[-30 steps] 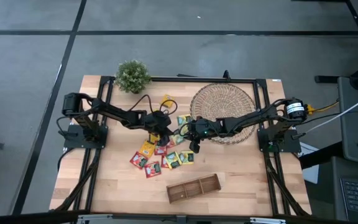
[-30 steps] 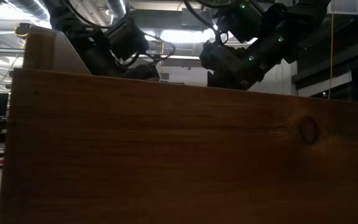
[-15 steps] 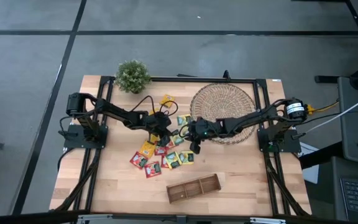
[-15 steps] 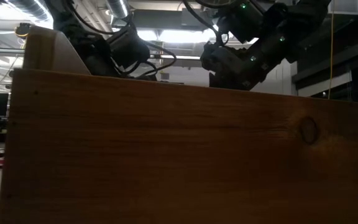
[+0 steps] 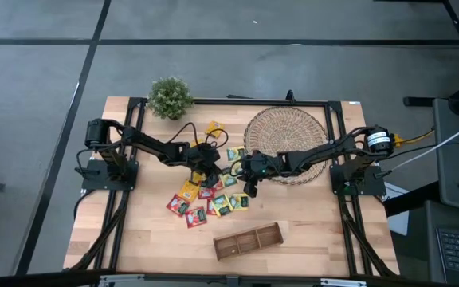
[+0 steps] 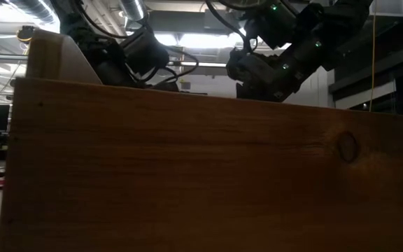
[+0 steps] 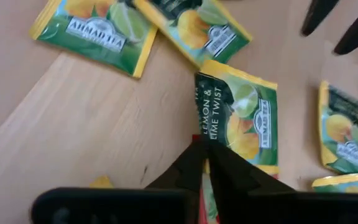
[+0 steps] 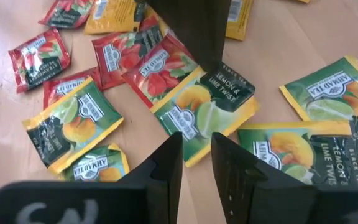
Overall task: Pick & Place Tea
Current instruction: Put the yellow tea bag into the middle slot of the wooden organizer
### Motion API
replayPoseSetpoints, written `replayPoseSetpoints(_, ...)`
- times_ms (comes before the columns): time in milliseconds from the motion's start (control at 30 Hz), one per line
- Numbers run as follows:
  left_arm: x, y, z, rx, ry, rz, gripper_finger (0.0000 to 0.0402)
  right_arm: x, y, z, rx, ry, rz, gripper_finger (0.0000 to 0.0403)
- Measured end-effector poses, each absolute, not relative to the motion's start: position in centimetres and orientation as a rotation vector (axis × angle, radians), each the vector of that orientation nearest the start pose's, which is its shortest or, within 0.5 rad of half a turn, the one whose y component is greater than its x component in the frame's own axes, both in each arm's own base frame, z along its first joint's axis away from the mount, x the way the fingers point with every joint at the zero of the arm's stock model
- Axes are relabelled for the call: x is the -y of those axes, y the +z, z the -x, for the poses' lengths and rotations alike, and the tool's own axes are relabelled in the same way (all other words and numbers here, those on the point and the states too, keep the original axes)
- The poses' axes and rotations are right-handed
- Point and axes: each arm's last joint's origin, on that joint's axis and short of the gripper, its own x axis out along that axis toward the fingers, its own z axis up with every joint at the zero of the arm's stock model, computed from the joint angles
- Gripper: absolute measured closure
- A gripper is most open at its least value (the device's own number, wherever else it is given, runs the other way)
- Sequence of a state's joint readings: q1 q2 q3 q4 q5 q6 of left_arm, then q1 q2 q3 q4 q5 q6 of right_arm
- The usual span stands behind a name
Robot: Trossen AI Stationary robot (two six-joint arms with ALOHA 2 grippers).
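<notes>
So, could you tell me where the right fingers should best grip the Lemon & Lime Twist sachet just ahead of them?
Its free yellow edge, from straight above: the Lemon & Lime Twist sachet lies flat on the table, its far corner beneath the left gripper.

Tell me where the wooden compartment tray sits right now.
In the high view the wooden compartment tray lies near the table's front edge, slightly right of centre, just below the scattered tea sachets and apart from them.

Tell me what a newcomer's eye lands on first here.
A bright scatter of tea sachets at the table's middle, with the left claw and right claw lowered over it from either side. Behind them lie a round woven mat and a small potted plant.
</notes>
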State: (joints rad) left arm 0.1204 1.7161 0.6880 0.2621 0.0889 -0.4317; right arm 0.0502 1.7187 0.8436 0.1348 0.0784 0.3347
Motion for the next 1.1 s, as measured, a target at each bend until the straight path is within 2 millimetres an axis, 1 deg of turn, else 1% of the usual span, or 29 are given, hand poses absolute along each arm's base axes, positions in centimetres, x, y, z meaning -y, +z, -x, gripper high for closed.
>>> replayPoseSetpoints(133,-3.3,12.1,-30.5,-0.731,0.177,0.494,0.0398,-1.4,15.0,-33.3,-0.731,-0.15,-0.271,0.0316)
replayPoseSetpoints(267,-2.8,12.9,-30.5,-0.708,0.153,0.487,0.0399,-1.5,15.1,-33.0,-0.754,-0.133,-0.278,0.0316)
replayPoseSetpoints(467,-1.1,15.1,-30.3,-0.65,0.072,0.508,0.04,-1.4,17.2,-31.1,-0.819,-0.162,-0.276,0.0316)
replayPoseSetpoints(600,0.7,17.0,-30.5,-0.609,0.008,0.508,0.04,-1.2,18.8,-29.7,-0.838,-0.209,-0.285,0.0316)
replayPoseSetpoints(800,3.8,20.0,-31.6,-0.543,-0.101,0.516,0.04,-1.1,20.1,-28.1,-0.879,-0.244,-0.313,0.0316)
replayPoseSetpoints(933,6.0,21.3,-32.0,-0.534,-0.117,0.536,0.04,-1.0,20.4,-27.1,-0.935,-0.267,-0.326,0.0316)
replayPoseSetpoints(1100,8.5,22.4,-32.1,-0.516,-0.112,0.591,0.04,-1.0,19.9,-26.3,-1.025,-0.291,-0.317,0.0316)
